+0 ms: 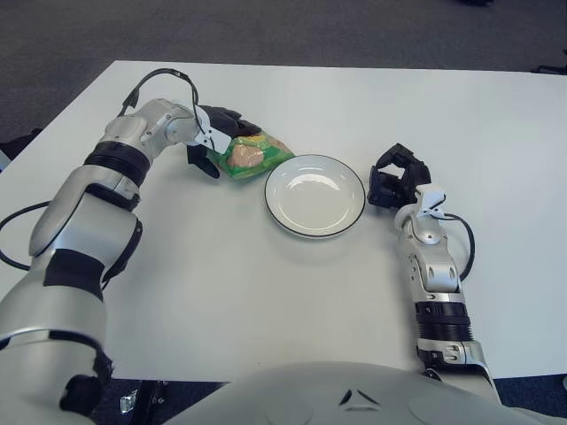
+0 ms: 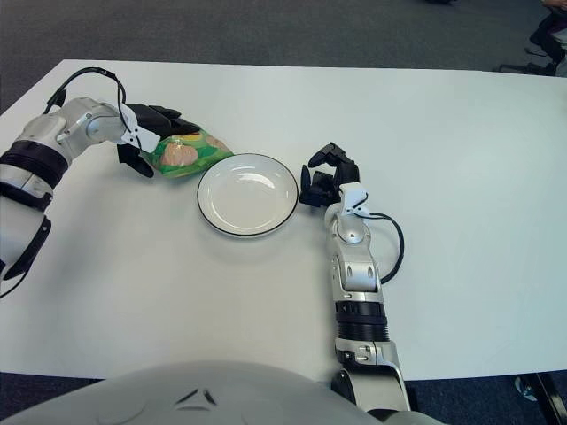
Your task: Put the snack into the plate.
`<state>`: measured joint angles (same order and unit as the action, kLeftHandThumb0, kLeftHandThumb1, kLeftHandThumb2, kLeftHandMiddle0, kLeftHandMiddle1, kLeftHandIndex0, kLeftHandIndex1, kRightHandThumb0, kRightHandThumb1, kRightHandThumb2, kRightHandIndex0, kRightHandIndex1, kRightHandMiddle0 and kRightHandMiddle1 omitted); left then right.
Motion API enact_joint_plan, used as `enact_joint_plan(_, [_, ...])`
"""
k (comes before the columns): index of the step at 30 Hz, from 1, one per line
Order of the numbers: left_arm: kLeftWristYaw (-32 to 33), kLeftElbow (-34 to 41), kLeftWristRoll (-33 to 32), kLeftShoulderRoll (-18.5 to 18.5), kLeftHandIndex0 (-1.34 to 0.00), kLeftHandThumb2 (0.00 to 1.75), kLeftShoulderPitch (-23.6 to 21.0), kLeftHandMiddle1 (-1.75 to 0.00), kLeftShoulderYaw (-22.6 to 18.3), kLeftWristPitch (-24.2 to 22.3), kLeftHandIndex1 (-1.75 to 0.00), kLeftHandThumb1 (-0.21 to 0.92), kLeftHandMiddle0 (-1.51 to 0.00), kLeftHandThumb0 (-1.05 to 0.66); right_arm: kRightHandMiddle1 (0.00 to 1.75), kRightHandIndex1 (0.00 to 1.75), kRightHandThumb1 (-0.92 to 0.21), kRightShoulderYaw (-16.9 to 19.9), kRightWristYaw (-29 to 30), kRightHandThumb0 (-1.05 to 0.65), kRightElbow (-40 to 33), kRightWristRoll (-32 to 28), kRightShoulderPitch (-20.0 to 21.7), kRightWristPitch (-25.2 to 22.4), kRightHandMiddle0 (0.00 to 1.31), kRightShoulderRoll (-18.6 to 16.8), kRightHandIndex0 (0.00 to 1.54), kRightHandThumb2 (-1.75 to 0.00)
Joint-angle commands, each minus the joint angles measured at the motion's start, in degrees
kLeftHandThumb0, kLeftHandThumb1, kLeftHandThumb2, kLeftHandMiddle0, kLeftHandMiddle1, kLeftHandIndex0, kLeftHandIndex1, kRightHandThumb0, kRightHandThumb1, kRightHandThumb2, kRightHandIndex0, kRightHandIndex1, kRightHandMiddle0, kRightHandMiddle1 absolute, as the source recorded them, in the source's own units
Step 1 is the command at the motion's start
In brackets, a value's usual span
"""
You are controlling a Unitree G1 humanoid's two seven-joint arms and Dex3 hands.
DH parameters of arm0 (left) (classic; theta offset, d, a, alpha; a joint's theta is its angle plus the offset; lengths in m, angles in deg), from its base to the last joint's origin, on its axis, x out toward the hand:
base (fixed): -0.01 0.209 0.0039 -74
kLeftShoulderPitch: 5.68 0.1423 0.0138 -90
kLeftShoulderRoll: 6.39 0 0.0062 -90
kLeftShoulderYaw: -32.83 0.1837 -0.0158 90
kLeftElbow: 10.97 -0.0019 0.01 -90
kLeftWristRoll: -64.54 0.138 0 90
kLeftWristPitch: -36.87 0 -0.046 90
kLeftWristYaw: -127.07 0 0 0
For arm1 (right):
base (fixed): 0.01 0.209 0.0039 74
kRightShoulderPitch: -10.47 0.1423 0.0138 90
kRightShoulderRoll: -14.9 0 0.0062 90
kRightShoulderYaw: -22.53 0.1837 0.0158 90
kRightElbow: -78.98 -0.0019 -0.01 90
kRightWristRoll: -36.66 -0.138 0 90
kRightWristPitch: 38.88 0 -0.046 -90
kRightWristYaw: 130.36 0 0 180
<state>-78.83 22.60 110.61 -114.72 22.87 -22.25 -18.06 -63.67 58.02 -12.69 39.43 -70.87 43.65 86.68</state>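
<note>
A green snack bag (image 1: 252, 155) lies just left of the white plate (image 1: 314, 218) with a dark rim, its right corner almost at the rim. My left hand (image 1: 215, 135) is closed around the bag's left end, fingers over the top and thumb below. My right hand (image 1: 396, 178) rests on the table just right of the plate, fingers curled, holding nothing. The plate is empty.
The white table (image 1: 266, 301) reaches to a far edge with dark carpet (image 1: 266, 27) beyond it. A black cable (image 1: 159, 78) loops over my left wrist.
</note>
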Motion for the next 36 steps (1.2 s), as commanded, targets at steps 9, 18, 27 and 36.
enact_joint_plan(9, [11.57, -2.13, 3.75, 2.20, 0.00, 0.75, 5.55, -1.18, 2.93, -2.62, -1.16, 0.50, -0.12, -0.77, 1.75, 1.75, -0.25, 0.17, -0.10, -0.51, 1.48, -0.83, -5.70, -0.42, 0.67, -0.90, 1.29, -1.40])
enact_joint_plan(18, [27.44, -8.15, 5.87, 4.89, -0.50, 1.28, 7.59, -1.56, 5.07, -5.63, -1.73, 0.24, -0.69, -0.19, 1.75, 1.75, -0.25, 0.12, -0.44, -0.51, 1.64, -0.87, -5.58, -0.47, 0.67, -0.73, 1.29, -1.39])
enact_joint_plan(27, [40.74, -7.59, 5.16, 3.98, -0.58, 1.53, 11.19, -1.60, 4.40, -6.72, -1.75, 0.08, -0.82, -0.01, 1.75, 1.75, -0.26, 0.34, -0.97, -0.50, 2.10, -1.02, -5.34, -0.19, 0.66, -0.60, 1.28, -1.39])
enact_joint_plan(36, [42.85, -0.65, 1.08, -0.05, -0.62, 1.60, 16.04, -1.60, 0.26, -6.87, -1.75, 0.03, -0.85, 0.00, 1.75, 1.75, -0.26, 0.58, -1.46, -0.50, 2.96, -1.15, -4.86, -0.07, 0.66, -0.30, 1.28, -1.38])
